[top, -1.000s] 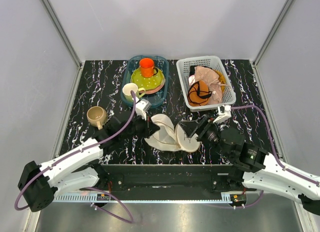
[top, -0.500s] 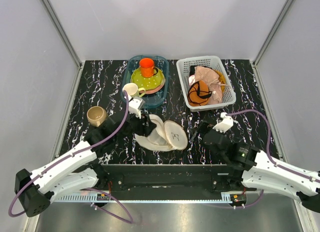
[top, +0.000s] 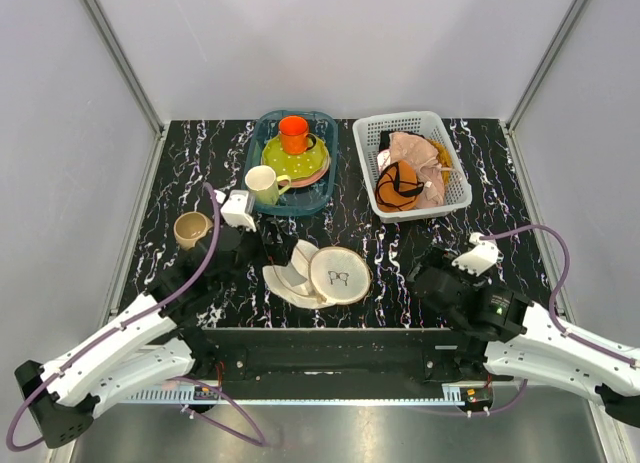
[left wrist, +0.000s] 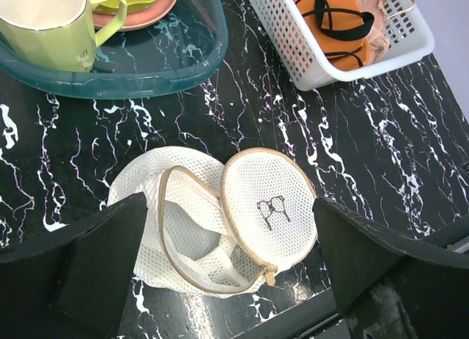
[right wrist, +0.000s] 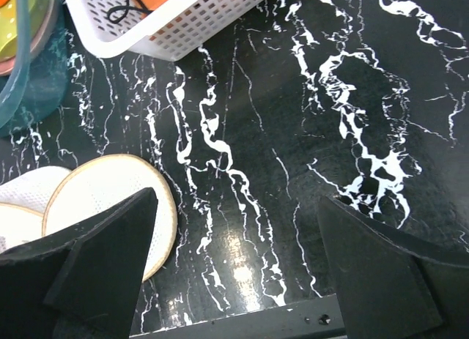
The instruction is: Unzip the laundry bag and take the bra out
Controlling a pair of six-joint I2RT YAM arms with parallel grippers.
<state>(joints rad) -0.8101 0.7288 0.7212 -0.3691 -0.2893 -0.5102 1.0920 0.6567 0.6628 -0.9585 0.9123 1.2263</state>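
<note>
The laundry bag (top: 318,275) lies on the black marbled table near the front edge. It is unzipped, and its round spectacles-print face (left wrist: 267,206) is flipped aside from the open mesh body (left wrist: 165,222). The zipper pull (left wrist: 268,277) hangs at the near rim. The bra (top: 398,185), orange-brown with black straps, lies in the white basket (top: 445,198), also seen as the bra (left wrist: 341,17) at the left wrist view's top. My left gripper (top: 262,251) (left wrist: 227,207) hovers open above the bag, touching nothing. My right gripper (top: 424,277) (right wrist: 236,200) is open over bare table right of the bag (right wrist: 110,185).
A teal tub (top: 322,188) at the back holds plates, an orange cup (top: 293,133) and a yellow-green mug (top: 262,183). A beige mug (top: 192,231) stands at the left. A pink-beige cloth (top: 420,155) shares the basket with the bra.
Both grippers have let go of the bag and drawn back toward the sides. The bag has dropped flat, and its spectacles face now lies upward.
</note>
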